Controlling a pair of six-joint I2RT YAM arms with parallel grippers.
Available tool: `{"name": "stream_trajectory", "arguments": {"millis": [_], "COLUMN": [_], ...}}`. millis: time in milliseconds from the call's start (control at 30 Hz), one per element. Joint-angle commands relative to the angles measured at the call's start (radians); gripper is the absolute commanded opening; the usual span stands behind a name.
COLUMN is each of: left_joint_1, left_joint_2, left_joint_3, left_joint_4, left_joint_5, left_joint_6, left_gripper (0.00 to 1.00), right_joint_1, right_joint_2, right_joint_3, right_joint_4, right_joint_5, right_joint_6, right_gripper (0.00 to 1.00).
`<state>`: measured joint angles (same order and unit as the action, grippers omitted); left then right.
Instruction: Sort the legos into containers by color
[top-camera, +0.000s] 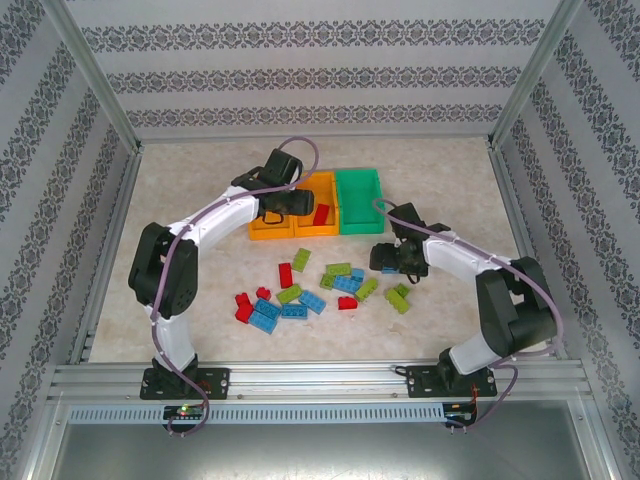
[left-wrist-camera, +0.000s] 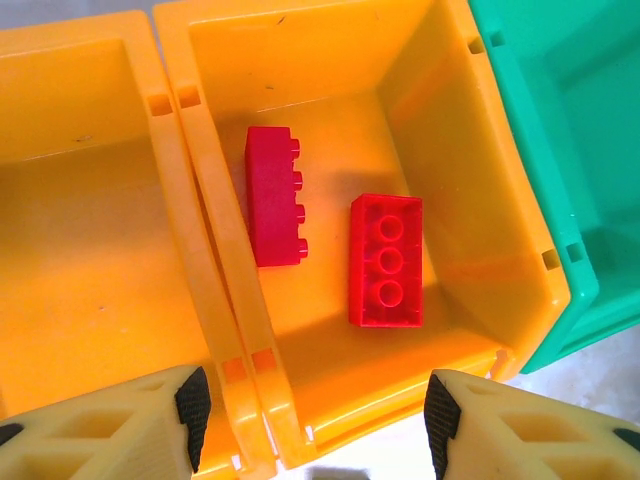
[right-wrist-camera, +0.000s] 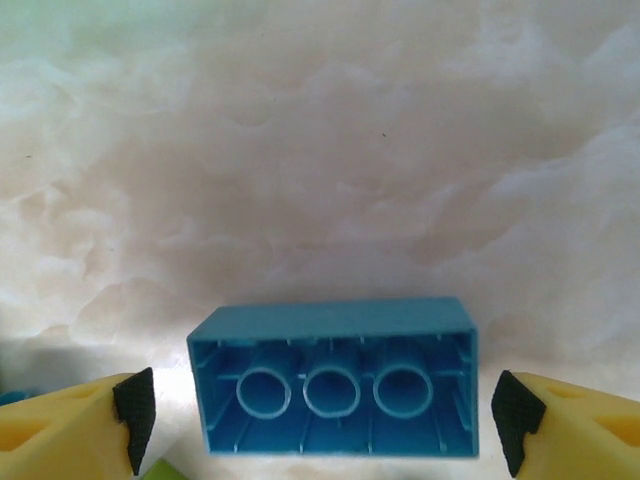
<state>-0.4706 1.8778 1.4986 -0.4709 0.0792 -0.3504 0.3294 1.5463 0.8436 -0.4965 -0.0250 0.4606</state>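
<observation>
A blue brick (right-wrist-camera: 335, 378) is seen on the table (right-wrist-camera: 320, 150), to the right of the middle orange bin (left-wrist-camera: 440, 150) and on its near side. It is laid upside down, with the hollow underside turned to the wrist camera. Its long axis is set across the right gripper (right-wrist-camera: 322, 412), which is opened wide around it without touching. Two red bricks are contained in the middle orange bin, long axes parallel along the bin: one (left-wrist-camera: 272, 195) on its side, one (left-wrist-camera: 386, 260) upside down. The left gripper (left-wrist-camera: 310, 410) is placed above that bin's near rim, jaws apart, with nothing gripped.
</observation>
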Motion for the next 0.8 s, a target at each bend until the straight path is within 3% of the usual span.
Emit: {"name": "stream_trajectory", "arguments": {"millis": [0, 233, 500, 767], "left_joint_1": [-0.011, -0.012, -0.004, 0.013], "left_joint_2": [-0.048, -0.108, -0.208, -0.302], "left_joint_3": [-0.028, -0.097, -0.209, -0.346], "left_joint_4": [0.025, 0.035, 0.020, -0.026], "left_joint_5": [-0.030, -0.080, -0.196, -0.253], "left_joint_6": [-0.021, -0.018, -0.014, -0.079], "left_gripper": [0.61, 0.63, 0.68, 0.72], "right_joint_1": [-0.003, -0.001, -0.006, -0.005], "right_joint_2": [0.046, 0.066, -0.017, 0.210], "right_joint_3": [0.048, 0.070, 0.225, 0.546], "right_joint_4": [-0.015, -0.020, -0.024, -0.043], "right_joint_5": [0.006, 0.012, -0.018, -0.039], "right_joint_6": [-0.041, -0.047, -0.016, -0.042], "right_gripper": [0.86, 0.62, 0.58, 0.59]}}
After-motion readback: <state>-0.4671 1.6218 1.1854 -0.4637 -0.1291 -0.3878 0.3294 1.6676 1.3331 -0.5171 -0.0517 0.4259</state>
